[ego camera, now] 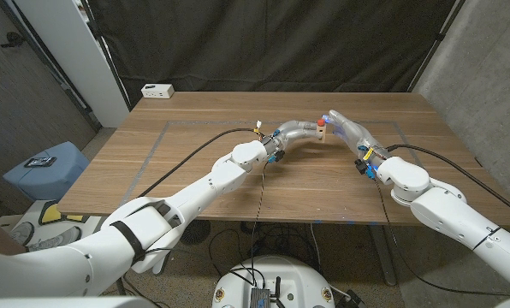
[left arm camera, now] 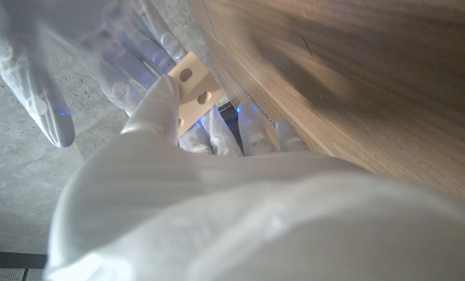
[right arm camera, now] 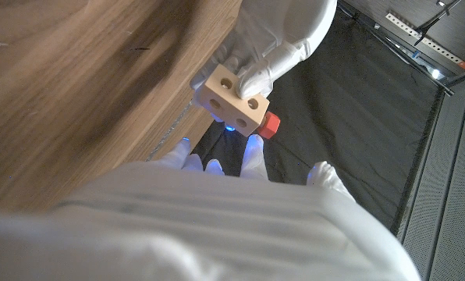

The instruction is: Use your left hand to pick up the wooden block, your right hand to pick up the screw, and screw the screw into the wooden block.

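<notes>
Above the middle of the table [ego camera: 195,184], toward its far half, both hands meet in the air. The left hand [ego camera: 296,134] holds the wooden block [right arm camera: 234,98] in its fingertips, clear of the tabletop. The right hand [ego camera: 345,128] reaches in from the other side, and the red head of the screw [right arm camera: 270,124] sits against the far side of the block, by that hand's fingertips [right arm camera: 253,148]; whether they are pinching it I cannot tell.

The block looks small, light and stiff, with drilled holes on at least two faces. Its smooth wood could slip or twist under turning force, so the best hold is probably across two plain opposite faces, leaving the holes open. The screw looks short and rigid with a chunky red head, which is the natural place to pinch and turn. It is small enough to drop easily.

Open tabletop lies on all sides beneath the hands, and the edges are well away. A white box [ego camera: 157,90] sits at the far left corner, well apart. Cables trail along both arms and could drag during twisting.
</notes>
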Controlling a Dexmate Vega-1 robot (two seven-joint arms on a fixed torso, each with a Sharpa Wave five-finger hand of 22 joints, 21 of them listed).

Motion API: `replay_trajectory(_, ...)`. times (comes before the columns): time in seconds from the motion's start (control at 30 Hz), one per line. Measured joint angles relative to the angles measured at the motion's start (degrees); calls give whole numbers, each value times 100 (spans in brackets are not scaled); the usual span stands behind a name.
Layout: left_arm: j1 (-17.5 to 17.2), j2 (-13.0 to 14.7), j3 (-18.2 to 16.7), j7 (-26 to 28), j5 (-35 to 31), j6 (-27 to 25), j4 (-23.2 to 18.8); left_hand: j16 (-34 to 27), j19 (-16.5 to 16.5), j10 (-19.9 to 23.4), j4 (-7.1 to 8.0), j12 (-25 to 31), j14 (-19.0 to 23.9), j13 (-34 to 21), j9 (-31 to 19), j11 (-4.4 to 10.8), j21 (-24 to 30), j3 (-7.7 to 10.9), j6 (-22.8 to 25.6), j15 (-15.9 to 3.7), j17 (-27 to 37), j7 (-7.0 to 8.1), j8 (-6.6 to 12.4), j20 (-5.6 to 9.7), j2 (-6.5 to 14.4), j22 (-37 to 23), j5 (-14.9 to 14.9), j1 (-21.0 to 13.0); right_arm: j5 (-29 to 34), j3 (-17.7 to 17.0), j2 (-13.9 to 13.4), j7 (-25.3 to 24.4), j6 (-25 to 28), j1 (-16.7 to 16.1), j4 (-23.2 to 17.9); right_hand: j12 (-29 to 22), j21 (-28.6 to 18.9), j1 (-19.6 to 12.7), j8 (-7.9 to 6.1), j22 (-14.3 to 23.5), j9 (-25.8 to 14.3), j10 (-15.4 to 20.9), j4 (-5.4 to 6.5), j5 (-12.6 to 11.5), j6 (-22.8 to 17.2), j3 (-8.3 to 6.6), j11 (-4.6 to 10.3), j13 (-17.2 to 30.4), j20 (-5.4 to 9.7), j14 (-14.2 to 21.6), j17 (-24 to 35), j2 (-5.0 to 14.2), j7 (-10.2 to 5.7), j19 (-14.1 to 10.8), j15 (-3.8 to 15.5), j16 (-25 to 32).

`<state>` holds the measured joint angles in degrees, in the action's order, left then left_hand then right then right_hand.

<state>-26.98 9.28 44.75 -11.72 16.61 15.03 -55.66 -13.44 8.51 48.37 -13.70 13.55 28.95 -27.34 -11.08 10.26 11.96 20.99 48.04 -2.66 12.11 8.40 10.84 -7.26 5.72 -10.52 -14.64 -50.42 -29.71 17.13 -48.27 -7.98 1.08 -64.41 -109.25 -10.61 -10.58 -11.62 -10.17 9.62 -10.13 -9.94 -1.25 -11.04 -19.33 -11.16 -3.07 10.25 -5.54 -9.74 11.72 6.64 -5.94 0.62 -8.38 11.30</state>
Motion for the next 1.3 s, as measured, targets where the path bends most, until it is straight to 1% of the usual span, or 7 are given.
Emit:
replay_trajectory(0.1,11,-9,-1,-5,4,0,23,0,0,-1,0,0,0,0,0,1,0,0,0,0,0,0,0,0,0,0,0,0,-2,0,0,-4,0,-6,0,0,0,0,-3,0,0,0,0,0,0,0,0,0,0,0,0,0,0,0,0,0)
replay_trajectory(0.13,15,-13,-1,-6,6,0,32,0,0,-1,0,0,0,0,0,1,0,0,0,0,0,0,0,0,0,0,0,0,-2,0,0,-5,0,-9,1,0,0,0,-23,0,0,0,0,0,0,0,0,0,0,0,0,0,0,0,0,0)
replay_trajectory(0.5,61,-63,-3,-30,18,7,156,0,0,-11,0,0,0,0,3,-4,0,0,0,0,0,0,0,0,0,0,1,0,-23,0,-20,-36,47,-35,-11,0,0,-1,-22,0,0,0,0,0,-1,0,0,0,0,0,0,0,-1,0,0,0)
replay_trajectory(0.67,82,-88,-4,-43,25,26,219,0,0,-13,0,0,0,0,5,-5,0,0,0,0,0,0,0,0,0,0,2,0,-31,-5,-38,-46,71,-50,-42,0,0,-1,-22,0,0,0,14,0,-32,-14,0,0,0,0,1,0,-32,0,0,0)
replay_trajectory(0.77,90,-97,-4,-53,28,36,241,0,0,-16,0,0,0,0,4,-7,0,0,0,0,0,-1,0,0,0,0,5,0,-33,-9,-46,-49,77,-57,-56,0,0,-1,-22,0,0,0,-10,0,-32,-40,0,0,0,0,1,1,-32,0,0,0)
replay_trajectory(1.23,158,-181,-4,-84,35,90,420,0,-1,-2,0,0,0,0,0,8,0,0,-2,0,0,-2,0,-1,0,0,16,0,-49,-37,-89,-83,130,-98,-133,0,0,-1,-22,0,0,0,-10,0,-32,-40,0,0,0,-21,1,0,-31,0,21,0)
replay_trajectory(1.3,165,-188,-3,-85,35,91,437,0,-1,-2,0,0,0,0,0,8,0,0,-2,0,0,-2,0,0,0,0,16,0,-50,-40,-91,-90,135,-101,-135,1,0,-1,-22,0,0,0,-10,0,-53,-40,0,0,0,-21,1,1,-53,0,21,0)
